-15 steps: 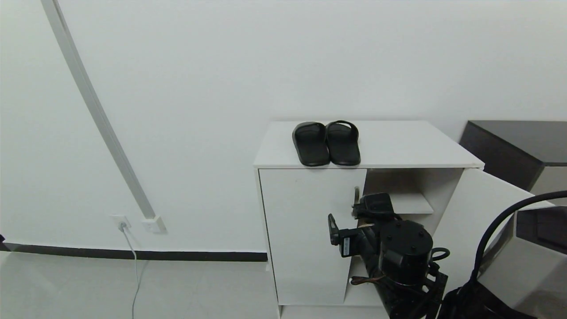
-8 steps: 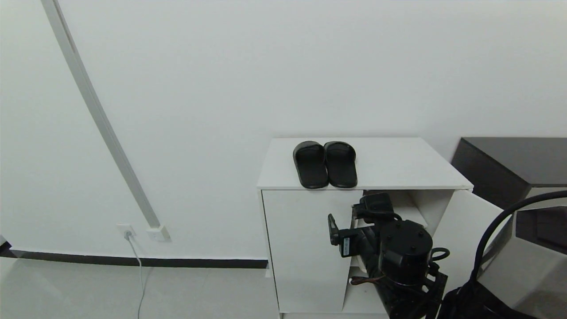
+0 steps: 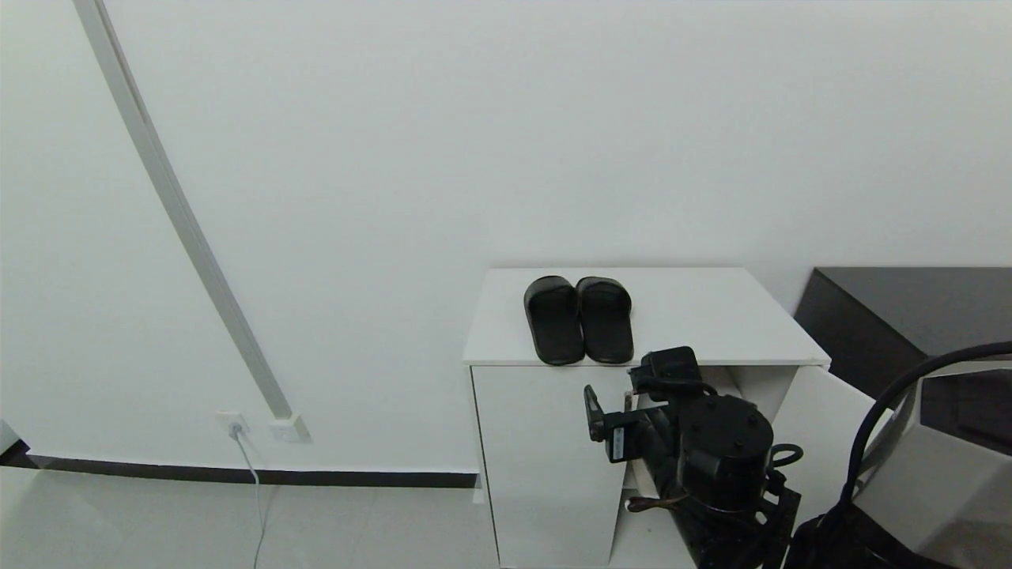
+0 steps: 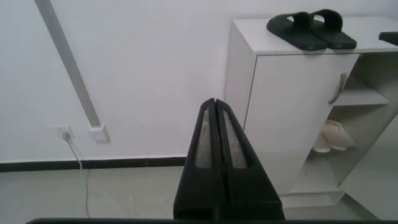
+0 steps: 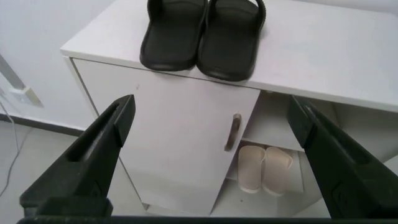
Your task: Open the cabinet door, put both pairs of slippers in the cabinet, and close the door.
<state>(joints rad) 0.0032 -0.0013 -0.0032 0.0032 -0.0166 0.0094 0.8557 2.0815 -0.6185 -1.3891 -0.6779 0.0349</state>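
A pair of black slippers [image 3: 579, 318] [image 4: 312, 28] [image 5: 200, 34] lies side by side on top of the white cabinet [image 3: 711, 316], near its front edge. The cabinet's left door [image 3: 545, 458] is closed and its right door [image 3: 822, 427] stands swung out. A pair of cream slippers [image 5: 264, 168] [image 4: 329, 135] rests on a lower shelf inside. My right gripper [image 3: 609, 407] [image 5: 214, 155] is open and holds nothing, hanging in front of the cabinet just below its top, facing the left door's handle [image 5: 234, 132]. My left gripper [image 4: 215, 106] is shut and holds nothing, well off to the cabinet's left.
A dark table [image 3: 909, 308] stands right of the cabinet, close behind the swung-out door. A grey conduit [image 3: 158, 182] runs down the wall to a socket with a cable [image 3: 235, 427]. Bare floor lies to the cabinet's left.
The whole head picture has shifted, with the cabinet lower in it each time, so the camera has moved. My right arm keeps its place in the picture and now stands higher against the cabinet.
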